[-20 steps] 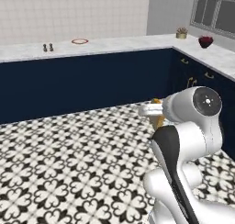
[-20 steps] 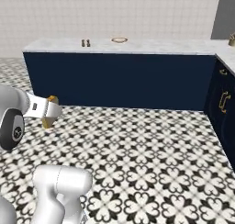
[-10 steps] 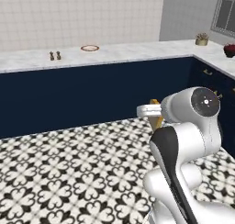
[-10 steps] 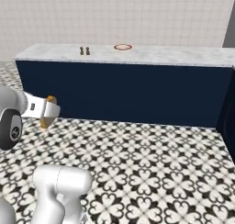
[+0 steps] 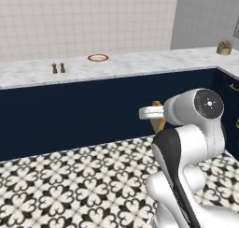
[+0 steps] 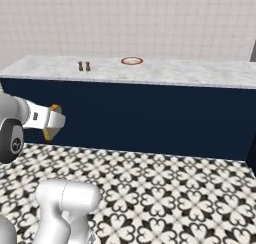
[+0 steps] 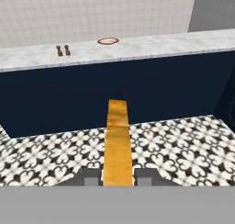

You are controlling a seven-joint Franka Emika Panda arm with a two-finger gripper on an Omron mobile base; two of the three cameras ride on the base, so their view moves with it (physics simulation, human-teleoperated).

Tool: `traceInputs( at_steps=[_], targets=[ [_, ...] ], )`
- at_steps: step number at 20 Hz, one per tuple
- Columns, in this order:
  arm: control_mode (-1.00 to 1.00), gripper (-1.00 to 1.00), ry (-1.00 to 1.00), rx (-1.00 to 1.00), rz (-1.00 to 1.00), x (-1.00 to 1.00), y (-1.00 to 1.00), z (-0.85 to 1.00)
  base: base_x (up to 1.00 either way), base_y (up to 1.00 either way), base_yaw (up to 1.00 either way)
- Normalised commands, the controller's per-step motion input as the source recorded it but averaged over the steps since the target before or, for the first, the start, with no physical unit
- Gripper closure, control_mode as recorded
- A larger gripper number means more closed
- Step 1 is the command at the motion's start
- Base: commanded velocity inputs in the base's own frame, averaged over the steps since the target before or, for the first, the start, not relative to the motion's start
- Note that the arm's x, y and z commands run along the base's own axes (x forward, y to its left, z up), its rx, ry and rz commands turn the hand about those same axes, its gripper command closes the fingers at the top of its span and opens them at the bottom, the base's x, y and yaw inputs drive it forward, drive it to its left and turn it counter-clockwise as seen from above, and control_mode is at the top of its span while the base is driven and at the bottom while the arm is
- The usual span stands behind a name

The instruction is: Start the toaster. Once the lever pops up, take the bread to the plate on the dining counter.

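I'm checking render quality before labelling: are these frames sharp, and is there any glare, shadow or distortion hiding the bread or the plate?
Left base view: soft, evenly lit, no glare; the plate is small but distinct. Right base view: same flat light, the bread partly hidden by the end effector. Hand view: bread edge-on and blurry close up; no cast shadows visible.

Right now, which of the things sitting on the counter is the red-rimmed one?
The plate: round and flat, red rim around a white centre, on the dining counter. The other things there, two small dark shakers, stand upright as a pair to its left.
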Motion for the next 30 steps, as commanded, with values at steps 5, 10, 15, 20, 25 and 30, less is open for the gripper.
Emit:
traceInputs(
  at_steps=[5, 10, 15, 20, 25, 30],
  targets=[
    [1.00, 1.00, 0.00, 0.00, 0.00, 0.00, 0.00, 0.00, 1.00, -0.26, 0.01],
    [1.00, 1.00, 0.00, 0.00, 0.00, 0.00, 0.00, 0.00, 1.00, -0.32, 0.01],
    [1.00, 1.00, 0.00, 0.00, 0.00, 0.00, 0.00, 0.00, 1.00, -0.38, 0.01],
    [1.00, 1.00, 0.00, 0.00, 0.00, 0.00, 0.00, 0.00, 1.00, -0.21, 0.01],
    [1.00, 1.00, 0.00, 0.00, 0.00, 0.00, 0.00, 0.00, 1.00, 0.00, 0.08],
    [1.00, 1.00, 0.00, 0.00, 0.00, 0.00, 0.00, 0.00, 1.00, 0.05, 0.10]
  ],
)
